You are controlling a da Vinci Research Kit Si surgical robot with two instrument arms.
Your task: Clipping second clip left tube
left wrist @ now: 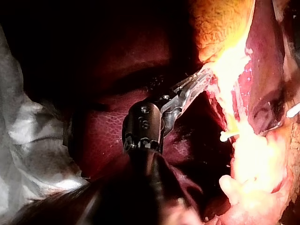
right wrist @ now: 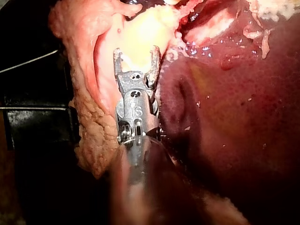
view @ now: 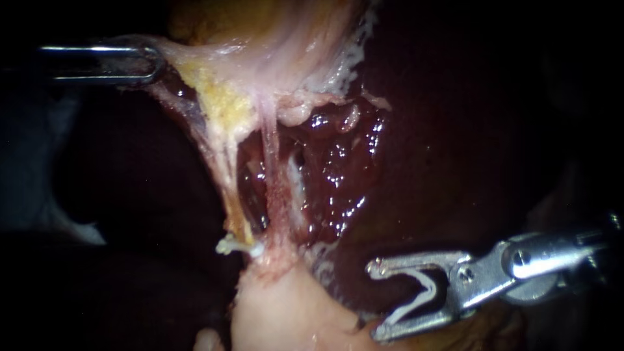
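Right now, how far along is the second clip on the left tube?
Done: one white clip sits low on the left tube. In hand: the left instrument holds the pale tissue stretched, and the right instrument carries an open clip, apart from the tube. Left: bring that clip around the tube and close it.

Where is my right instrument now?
Endoscope view, lower right: the right instrument, holding a clip, lies over the liver, right of the left tube and clear of it.
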